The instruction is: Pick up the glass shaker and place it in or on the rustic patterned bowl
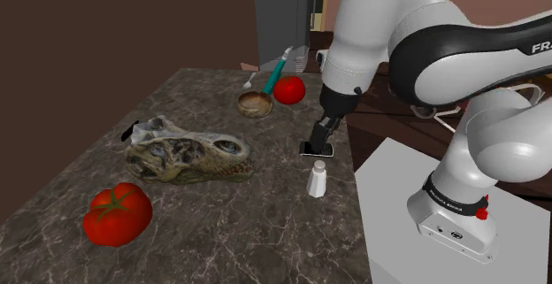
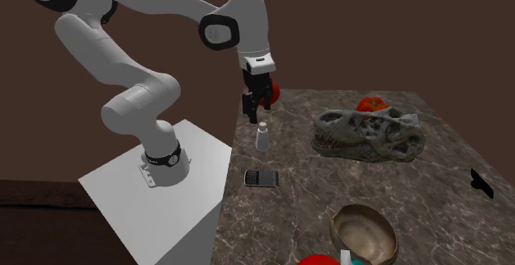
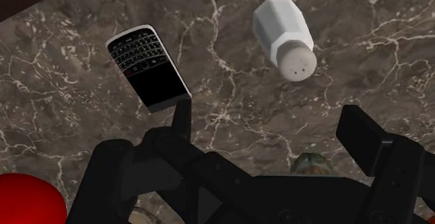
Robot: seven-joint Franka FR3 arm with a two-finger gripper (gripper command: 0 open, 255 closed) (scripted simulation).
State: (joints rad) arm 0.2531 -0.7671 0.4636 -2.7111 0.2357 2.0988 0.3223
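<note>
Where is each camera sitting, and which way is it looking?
Shoulder view: beside the stand, looking down over the counter; arm and stand show.
Second exterior view: past the bowl, facing back at the arm and stand.
Wrist view: rides above the open gripper, looking down at the counter.
Shared: all show the shaker and phone.

White shaker (image 3: pixel 282 31) near black phone (image 3: pixel 148 65)
</note>
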